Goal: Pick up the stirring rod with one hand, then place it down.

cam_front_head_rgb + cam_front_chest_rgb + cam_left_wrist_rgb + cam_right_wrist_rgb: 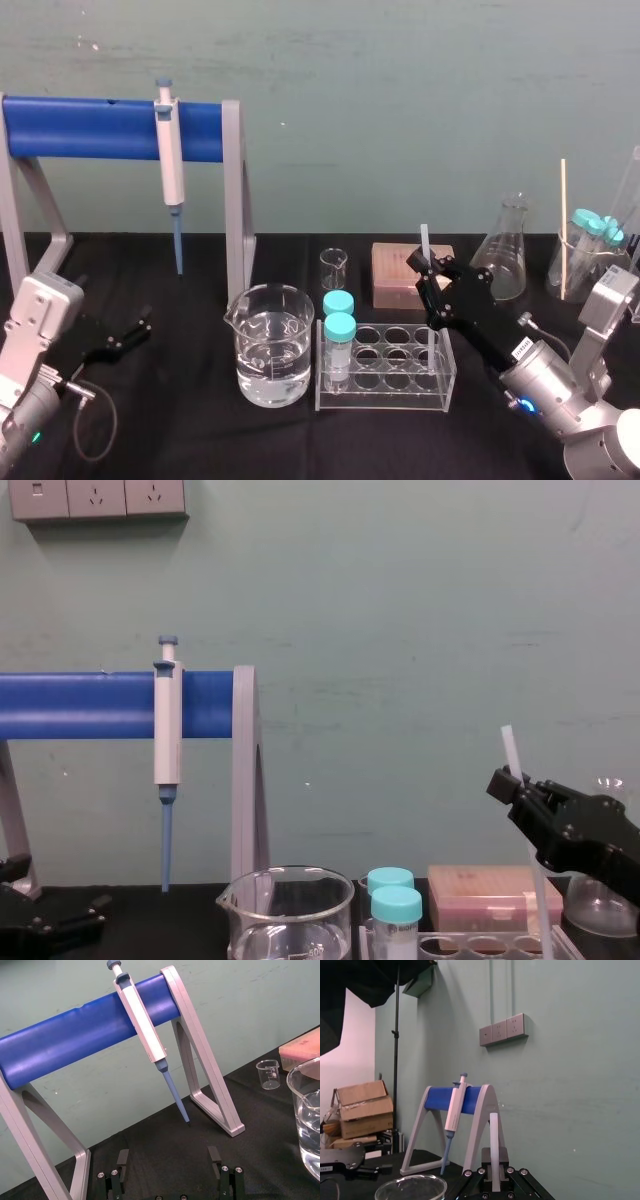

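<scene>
Head view: grips the stirring rod [424,240] near-upright in the closed right claw [428,268], tube rack [390,396] just beneath; holds the left claw [122,338], fingers apart, far aside.

left tool [169,1157]: black, fingers spread apart over black desk [150,1140] | white-and-grey pipette [142,1025] hangs on blue-barred grey stand [75,1040] at desk's back edge | clear glass beaker [306,1110] holds water

Arms silver-grey, boxy housings: left arm [35,330], right arm [575,400]. Left gripper [132,330] and right gripper [428,270] black, angular, two-fingered. Silver screws [113,1173] at finger bases. Grey cable [95,425] off left wrist. White label [522,349], blue light [521,405] on right wrist.
</scene>
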`<state>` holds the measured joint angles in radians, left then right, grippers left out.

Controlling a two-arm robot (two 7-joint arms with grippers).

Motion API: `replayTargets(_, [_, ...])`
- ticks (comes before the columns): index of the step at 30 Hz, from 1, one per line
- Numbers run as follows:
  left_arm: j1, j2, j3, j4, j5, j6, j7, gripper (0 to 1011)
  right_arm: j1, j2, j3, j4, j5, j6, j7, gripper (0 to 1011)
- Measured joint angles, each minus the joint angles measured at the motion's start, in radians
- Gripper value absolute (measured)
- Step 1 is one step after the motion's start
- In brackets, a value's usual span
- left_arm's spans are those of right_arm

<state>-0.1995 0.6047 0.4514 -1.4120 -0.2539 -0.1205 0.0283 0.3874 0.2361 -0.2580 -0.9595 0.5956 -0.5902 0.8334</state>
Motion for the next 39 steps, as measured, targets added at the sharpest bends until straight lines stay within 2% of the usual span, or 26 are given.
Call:
replayTargets(6, [0.0,0.0,0.0,0.0,0.0,0.0,0.0,1000,0.011,-0.003,-0.003,0.028,0.002,0.006,0.01,74])
replayTargets(13, [0.0,0.0,0.0,0.0,0.0,0.0,0.0,1000,0.025,-0.003,-0.016,0.065,0.005,0.054,0.017,74])
replayTargets(22, [0.0,0.0,0.0,0.0,0.0,0.0,0.0,1000,0.024,0.005,-0.028,0.058,-0.015,0.094,-0.01,75])
replayTargets(39, [0.0,0.0,0.0,0.0,0.0,0.0,0.0,1000,0.024,0.004,-0.027,0.059,-0.015,0.092,-0.009,86])
